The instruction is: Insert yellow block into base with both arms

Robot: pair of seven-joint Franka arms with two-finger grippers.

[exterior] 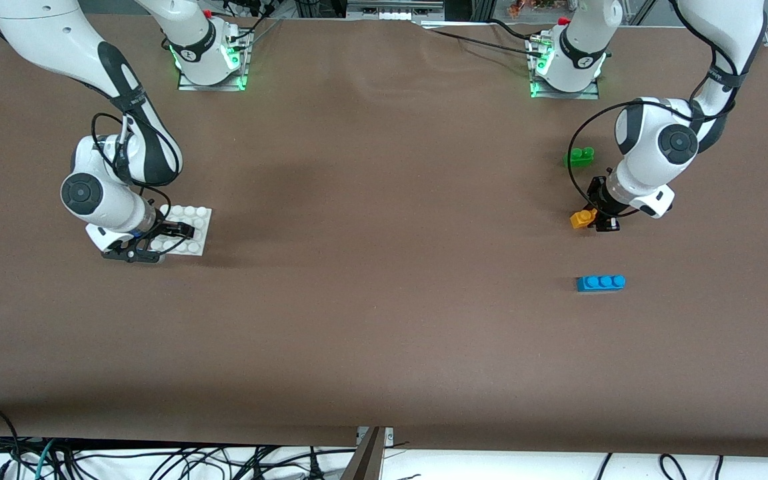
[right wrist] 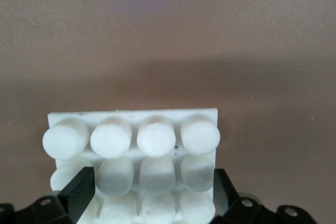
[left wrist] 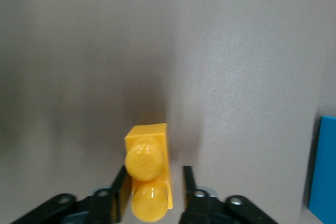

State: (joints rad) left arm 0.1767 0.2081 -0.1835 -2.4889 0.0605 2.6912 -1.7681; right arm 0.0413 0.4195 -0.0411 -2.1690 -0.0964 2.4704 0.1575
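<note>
Nearest the front camera lies a blue brick (exterior: 601, 283) with three studs, flat on the brown table (exterior: 384, 333) toward the left arm's end; its edge also shows in the left wrist view (left wrist: 323, 171).

A little farther from the camera, at the right arm's end of the table, sits the white base (exterior: 194, 220), flat on the table with its studs up. The right gripper (exterior: 169, 241) is down at the base's nearer edge. In the right wrist view the right gripper (right wrist: 152, 182) is spread wide across the base (right wrist: 131, 116): one finger (right wrist: 220, 187) stands at a side edge of the plate and the other (right wrist: 81, 187) sits in front of the outer studs. No lift of the plate shows.

Slightly farther still, at the left arm's end, the yellow block (exterior: 583, 218) lies on the table, farther from the camera than the blue brick and well apart from the base. The left gripper (exterior: 596, 219) is low at it. The left wrist view shows the left gripper (left wrist: 152, 187) drawn narrow around the yellow block (left wrist: 149, 150), studs facing the lens: one finger (left wrist: 119, 190) is against the block's side, and the other finger (left wrist: 188, 184) stands just beside it with a thin gap showing.

Farther again, a green brick (exterior: 579, 157) with two studs rests on the table, near the left arm's elbow.
</note>
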